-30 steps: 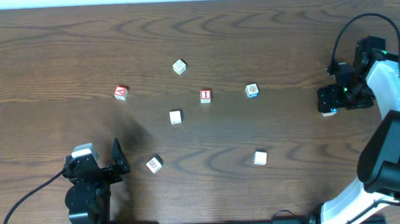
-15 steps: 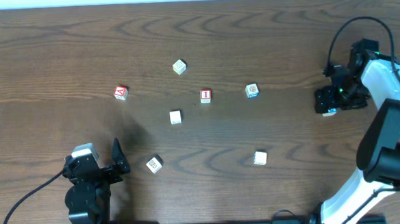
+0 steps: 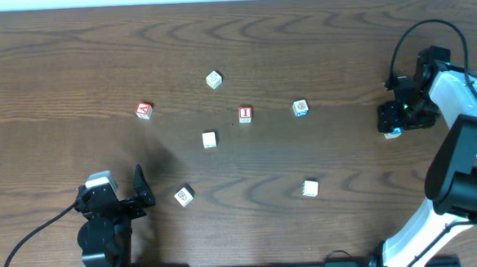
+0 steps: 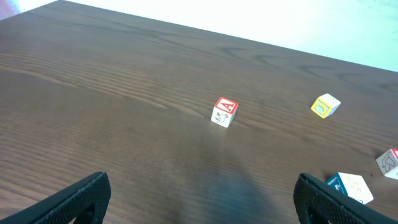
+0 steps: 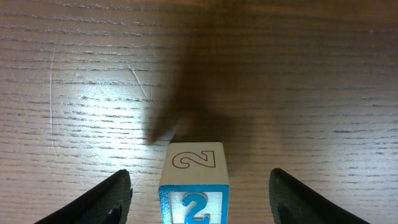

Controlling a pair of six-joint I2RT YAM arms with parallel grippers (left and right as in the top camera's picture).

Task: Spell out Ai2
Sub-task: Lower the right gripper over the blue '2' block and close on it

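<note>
A red "A" block (image 3: 144,111) lies left of centre on the table and shows in the left wrist view (image 4: 224,112). A red "I" block (image 3: 245,113) lies near the middle. A blue "2" block (image 5: 194,184) stands on the table between my right gripper's (image 5: 196,196) open fingers, untouched by either. From overhead that gripper (image 3: 395,123) is at the far right, over the block (image 3: 392,134). My left gripper (image 3: 135,192) is open and empty at the front left; its fingers (image 4: 202,199) frame bare table.
Other letter blocks lie scattered: a yellow-marked one (image 3: 213,79), a plain one (image 3: 209,139), a blue-orange one (image 3: 300,107), one at the front (image 3: 184,195) and one at the front right (image 3: 309,188). A black cable (image 3: 429,27) loops over the right arm.
My right gripper has shifted a little to the left at the far right of the table. The left arm and the blocks have not moved.
</note>
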